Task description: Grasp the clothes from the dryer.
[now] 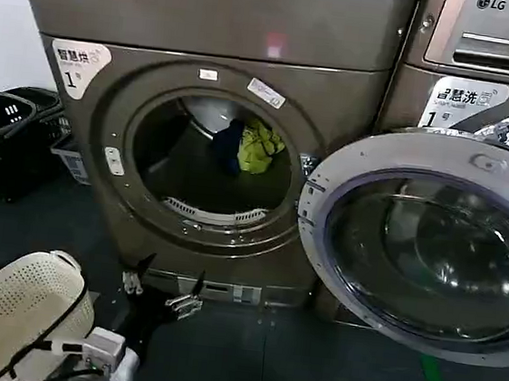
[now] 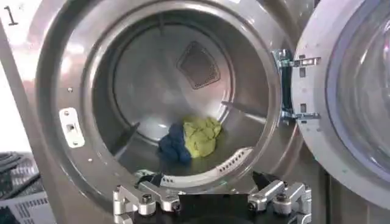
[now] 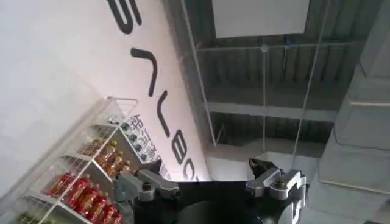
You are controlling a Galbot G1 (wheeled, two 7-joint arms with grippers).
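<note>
Left gripper (image 1: pixel 169 282): fingers spread, empty, low before the dryer (image 1: pixel 226 24). Clothes (image 2: pixel 189 139): on drum floor. Right gripper (image 3: pixel 213 182): open, pointing ceilingward.

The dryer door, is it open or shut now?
Open. The dryer door is swung wide to the robot's right, so the clothes lie visible inside the drum.
</note>
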